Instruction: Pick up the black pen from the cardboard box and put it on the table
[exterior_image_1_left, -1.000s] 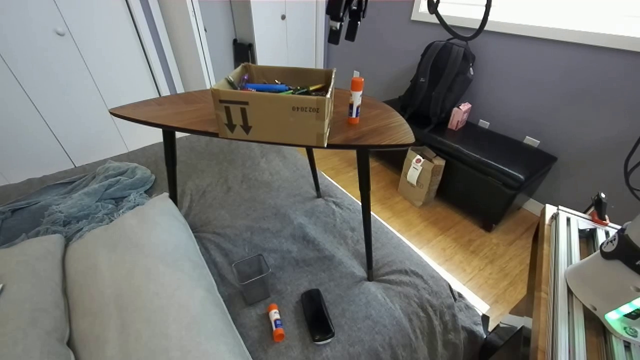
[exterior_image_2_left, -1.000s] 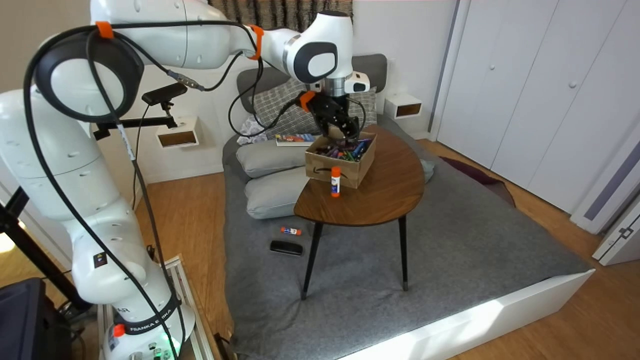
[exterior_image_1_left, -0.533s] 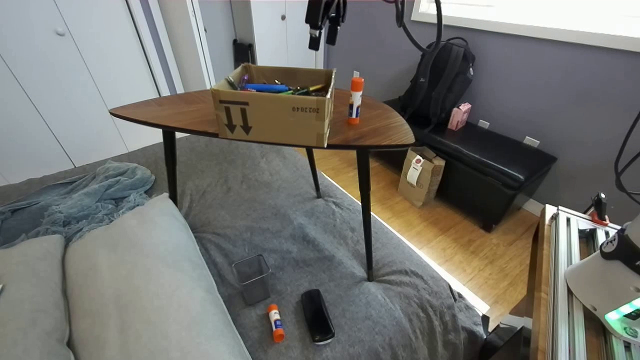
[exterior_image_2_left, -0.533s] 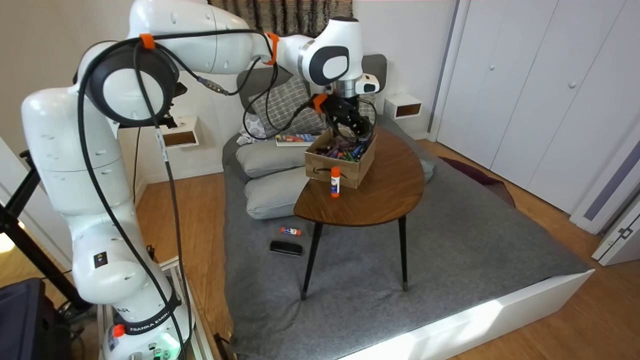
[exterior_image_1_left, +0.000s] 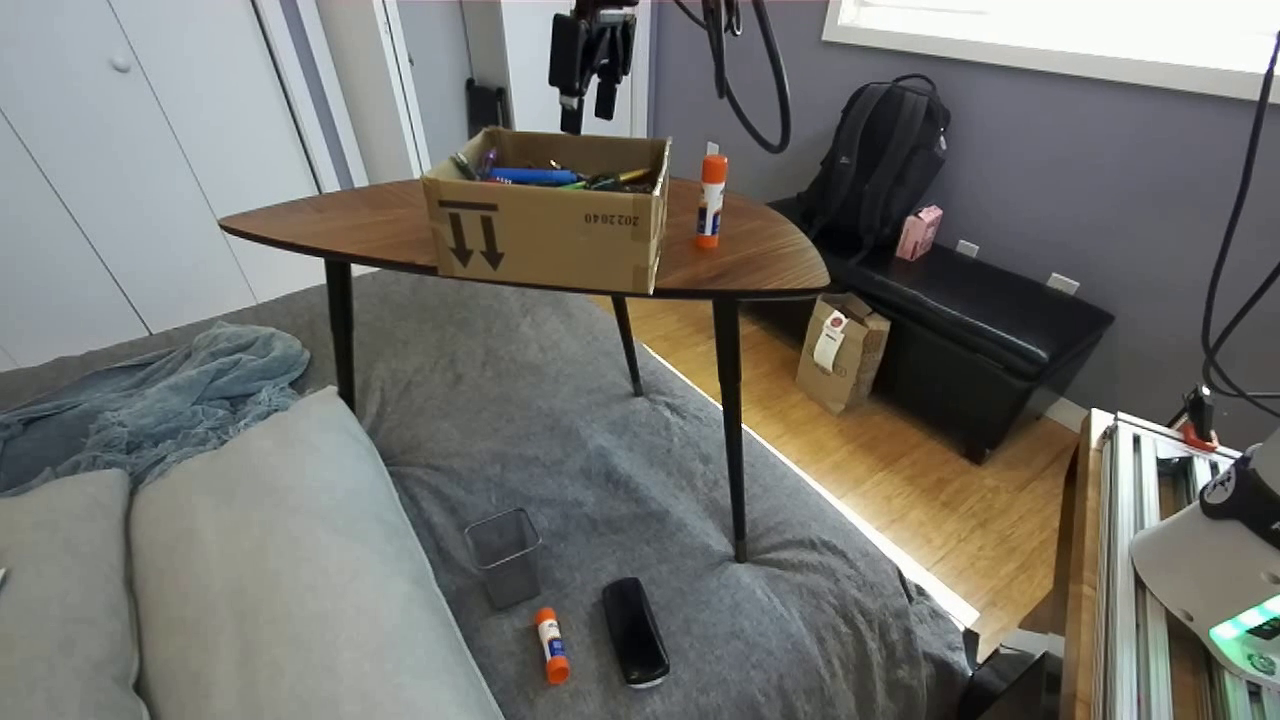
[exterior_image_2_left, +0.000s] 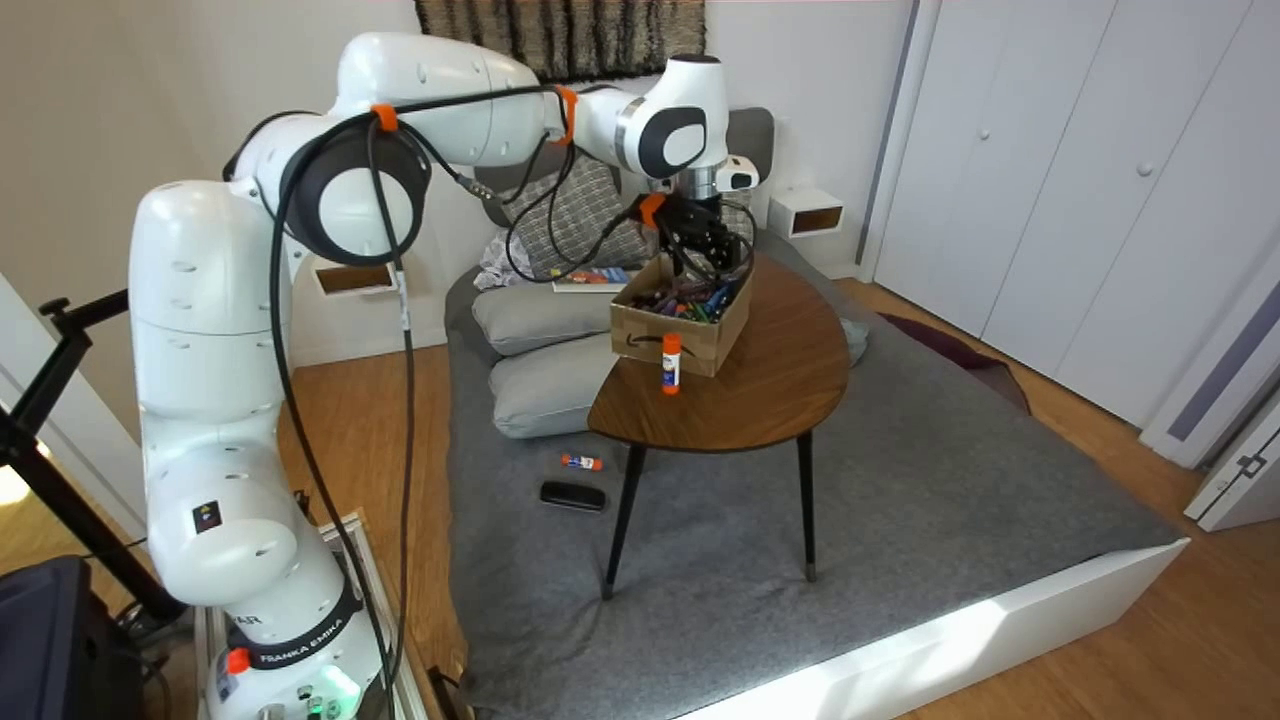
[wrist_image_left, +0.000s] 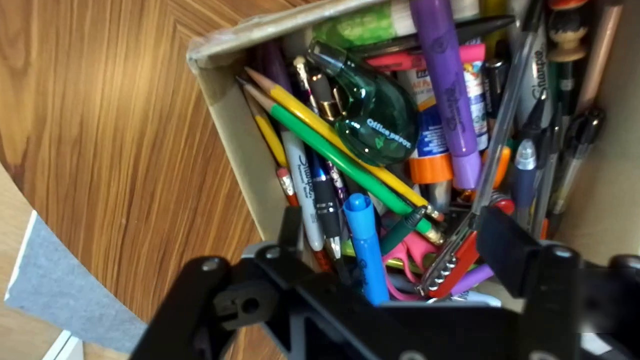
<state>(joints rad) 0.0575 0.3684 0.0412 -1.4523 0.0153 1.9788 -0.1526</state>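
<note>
1. While its jaws stand wide and empty, the gripper (exterior_image_1_left: 588, 112) hangs over the cardboard box (exterior_image_1_left: 555, 240).
2. Dark pens (wrist_image_left: 326, 206) lie inside; the task's own is unclear.
3. Right of it in an exterior view, a glue stick (exterior_image_1_left: 711, 203) stands on the table (exterior_image_1_left: 335, 218).

matt cardboard box (exterior_image_1_left: 545, 238), smooth wooden table (exterior_image_2_left: 775, 365)

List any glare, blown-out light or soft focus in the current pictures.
In an exterior view, the window is blown out to white; in an exterior view, sunlight glares off the white bed frame; in the wrist view, highlights glint on the green bottle, and the gripper's fingers look softer than the bottle's lettering.
</note>
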